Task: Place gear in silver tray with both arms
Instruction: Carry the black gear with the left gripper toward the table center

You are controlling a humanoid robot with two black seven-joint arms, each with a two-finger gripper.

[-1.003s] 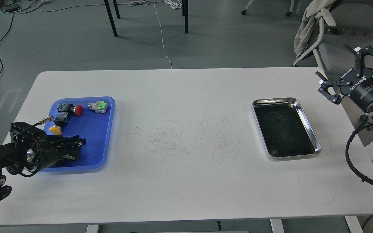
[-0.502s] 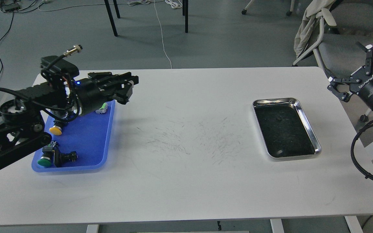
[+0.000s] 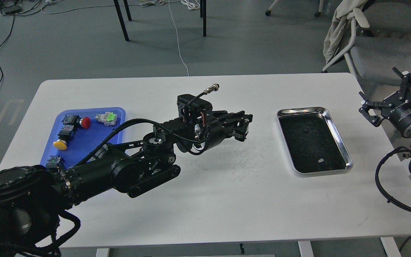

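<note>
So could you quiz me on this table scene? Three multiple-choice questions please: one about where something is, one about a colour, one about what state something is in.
1. Where does the silver tray sit on the table?
A. Right side
B. Left side
C. Stacked on the blue tray

2. What colour is the round cap on the button beside the red one in the blue tray?
A. Purple
B. Yellow
C. White

3. What state is the right gripper in?
A. Clamped on a cup
B. Resting inside the silver tray
C. Open, fingers spread

Answers:
1. A: the shiny tray lies toward the table's right end, far from the blue one.
2. B: the yellow button lies just below the red button.
3. C: its fingers stand apart beyond the table's right edge, holding nothing.
</note>
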